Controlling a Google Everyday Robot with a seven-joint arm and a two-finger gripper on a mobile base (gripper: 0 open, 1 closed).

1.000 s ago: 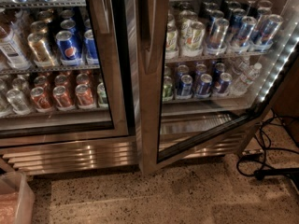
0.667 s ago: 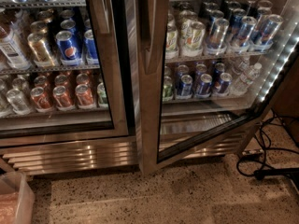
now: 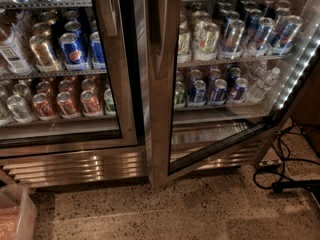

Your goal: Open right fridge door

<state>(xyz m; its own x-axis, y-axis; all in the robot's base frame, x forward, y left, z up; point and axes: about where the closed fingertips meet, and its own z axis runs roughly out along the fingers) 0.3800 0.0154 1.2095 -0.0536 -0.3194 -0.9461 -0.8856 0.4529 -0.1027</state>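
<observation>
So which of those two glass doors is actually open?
The right fridge door: its bottom edge swings outward at an angle, while the left door, fronting Pepsi cans, sits flush. The gripper is out of view.

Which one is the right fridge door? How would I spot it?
Find the big drinks fridge; no end effector is in view. The right fridge door is its steel-framed glass door standing ajar, unlike the shut left door fronting Pepsi cans.
</observation>
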